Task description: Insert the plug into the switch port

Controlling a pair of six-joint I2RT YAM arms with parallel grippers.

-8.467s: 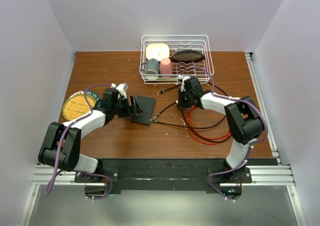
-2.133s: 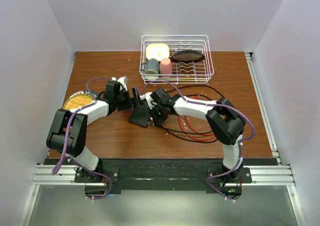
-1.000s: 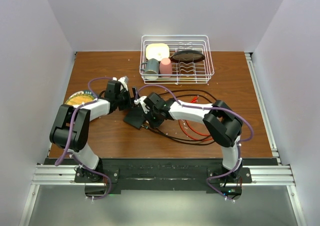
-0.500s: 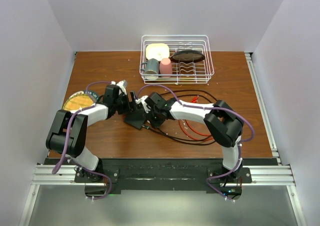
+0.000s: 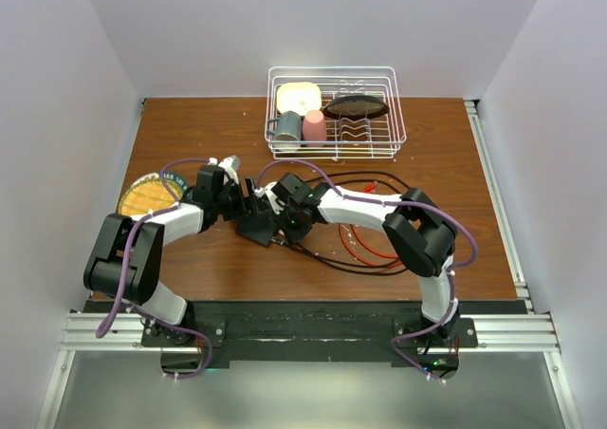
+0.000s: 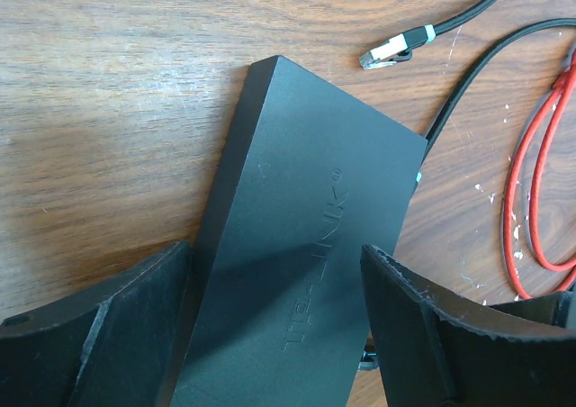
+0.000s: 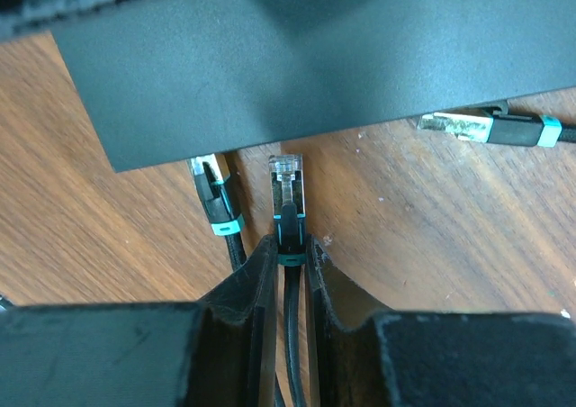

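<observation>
The right claw (image 7: pixel 290 249) pinches the small clear-tipped black plug (image 7: pixel 285 184) by its boot. It is light, with a brittle latch and a springy cable. Just ahead lies the thin matte-black switch (image 7: pixel 297 56), light and slippery. The left claw (image 6: pixel 274 263) straddles its long sides, contact unclear.

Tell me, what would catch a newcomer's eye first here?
Mid-table lies a flat black switch: the left end effector straddles it, while the right end effector pinches a clear-tipped plug just short of its edge. At the far edge, a white wire rack holds cups; red cable loops to the right.
</observation>
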